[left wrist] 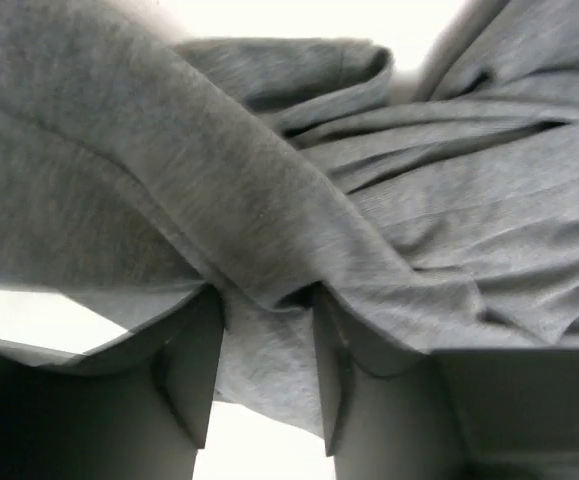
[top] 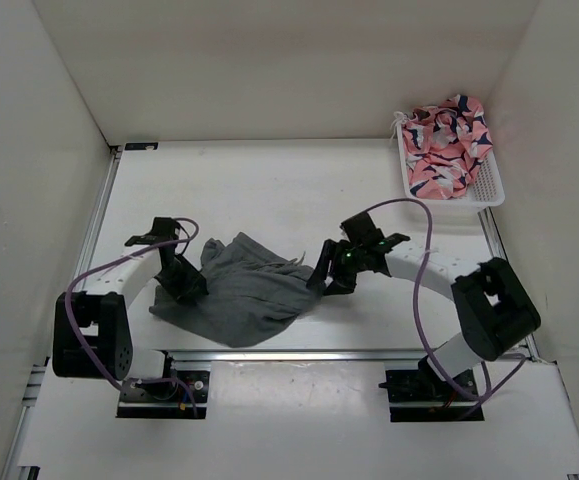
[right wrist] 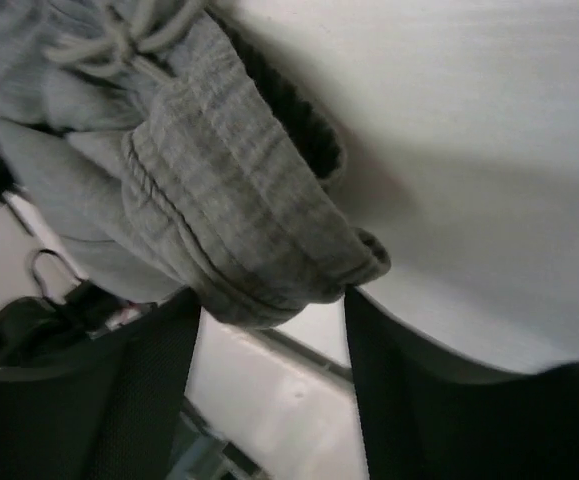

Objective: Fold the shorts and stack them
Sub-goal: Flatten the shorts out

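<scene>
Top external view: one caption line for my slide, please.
Left gripper and right gripper at opposite edges of crumpled mid-grey fabric shorts; pink patterned cloth in white basket.

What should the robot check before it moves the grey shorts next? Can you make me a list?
1. Fabric of the shorts sits between the fingers of the left gripper: ok.
2. The waistband sits between the fingers of the right gripper: ok.
3. Both grips squeezed tight: not ok, both are still closing.
4. The shorts lie flat for folding: not ok, they are crumpled on the table.
5. The basket of pink cloth is out of the way: ok, it sits in the far right corner.
</scene>
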`<state>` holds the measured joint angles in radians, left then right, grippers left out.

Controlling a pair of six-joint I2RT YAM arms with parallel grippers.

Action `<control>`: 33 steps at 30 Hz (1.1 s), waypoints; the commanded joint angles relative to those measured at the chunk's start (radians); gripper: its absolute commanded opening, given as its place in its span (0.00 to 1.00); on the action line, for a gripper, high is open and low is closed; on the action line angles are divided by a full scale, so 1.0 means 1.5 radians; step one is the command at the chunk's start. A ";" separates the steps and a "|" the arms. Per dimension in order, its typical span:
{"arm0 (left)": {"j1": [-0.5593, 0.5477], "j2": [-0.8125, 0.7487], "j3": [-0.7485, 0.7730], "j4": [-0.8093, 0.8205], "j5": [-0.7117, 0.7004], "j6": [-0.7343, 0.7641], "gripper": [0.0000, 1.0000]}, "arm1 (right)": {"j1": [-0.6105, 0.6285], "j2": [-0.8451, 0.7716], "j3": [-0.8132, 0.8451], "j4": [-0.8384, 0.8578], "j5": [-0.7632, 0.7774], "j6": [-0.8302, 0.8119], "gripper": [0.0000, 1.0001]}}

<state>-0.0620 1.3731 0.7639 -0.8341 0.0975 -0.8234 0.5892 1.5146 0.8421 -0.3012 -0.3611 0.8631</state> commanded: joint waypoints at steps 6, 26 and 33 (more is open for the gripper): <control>-0.010 0.009 0.065 0.024 -0.019 0.004 0.10 | 0.053 0.076 0.142 -0.012 0.071 -0.026 0.00; 0.011 0.095 0.776 -0.180 -0.077 0.118 0.10 | -0.134 0.004 0.601 -0.112 0.169 -0.242 0.00; -0.034 -0.073 0.301 -0.058 -0.025 0.090 0.82 | -0.113 -0.160 0.214 -0.112 0.288 -0.212 0.39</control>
<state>-0.1017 1.2545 1.4014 -0.9504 0.0643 -0.6716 0.4274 1.2922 1.3334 -0.4438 -0.0826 0.5625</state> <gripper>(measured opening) 0.741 0.291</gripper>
